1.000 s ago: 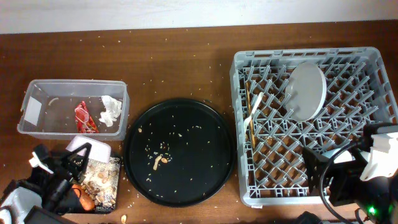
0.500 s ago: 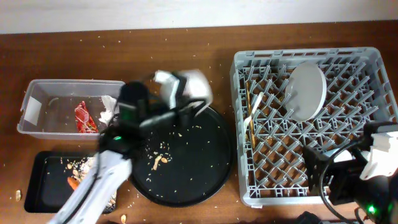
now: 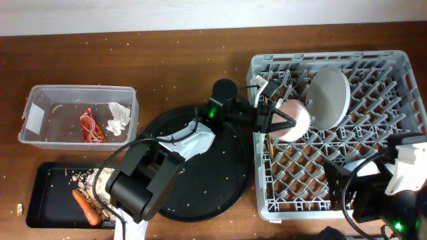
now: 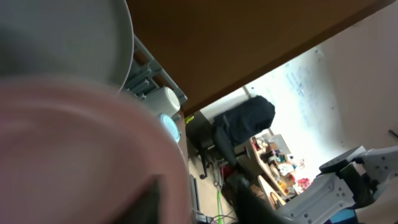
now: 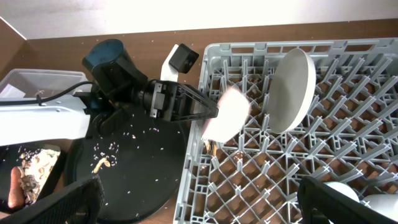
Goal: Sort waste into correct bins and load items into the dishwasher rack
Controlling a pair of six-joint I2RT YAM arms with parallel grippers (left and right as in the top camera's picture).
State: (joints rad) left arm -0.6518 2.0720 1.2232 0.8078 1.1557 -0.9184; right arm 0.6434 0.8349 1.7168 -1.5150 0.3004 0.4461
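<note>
Two grippers: the left gripper (image 3: 277, 120) is letting go of a bowl (image 3: 298, 124) over the rack (image 3: 333, 57), plate (image 3: 330, 97) just beyond; the right gripper (image 5: 199, 186) gapes wide, empty.

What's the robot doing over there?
The robot's left hand is releasing a pink round bowl over the big grey plastic dish rack, right beside a pale round plate standing in it. The right arm sits by the rack's near corner, holding nothing. A red wrapper and a white tissue lie in the clear plastic tub.
</note>
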